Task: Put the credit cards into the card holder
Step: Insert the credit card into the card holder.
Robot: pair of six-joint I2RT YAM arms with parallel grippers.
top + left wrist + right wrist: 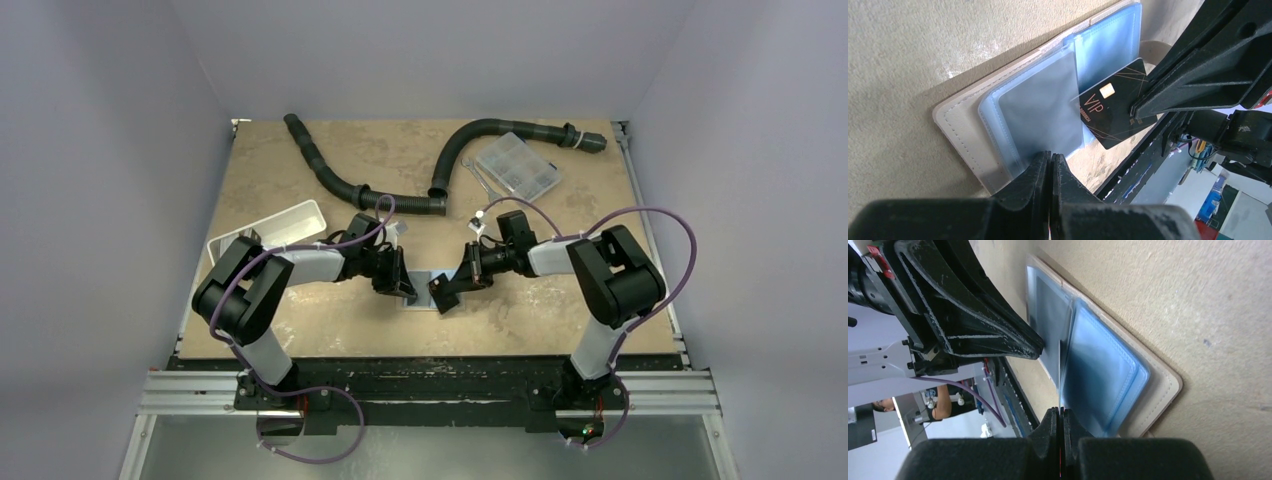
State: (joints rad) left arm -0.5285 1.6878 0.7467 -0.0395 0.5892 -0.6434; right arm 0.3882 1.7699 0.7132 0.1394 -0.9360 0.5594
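Note:
The card holder (pixel 960 132) lies open on the table between both arms, tan outside with pale blue clear sleeves; it also shows in the top view (pixel 421 283) and the right wrist view (pixel 1160 390). My left gripper (pixel 1050 159) is shut on the near edge of a clear sleeve. My right gripper (pixel 1060 412) is shut on a black "VIP" credit card (pixel 1110 107), seen edge-on in its own view (pixel 1060 370). The card's left edge sits in the mouth of a sleeve and most of it sticks out. No other card shows.
A white oblong tray (pixel 275 225) stands at the left. Two black corrugated hoses (pixel 335 178) (pixel 495 132) lie across the back. A clear compartment box (pixel 517 167) sits at the back right, with a small white item (pixel 479 223) near my right arm.

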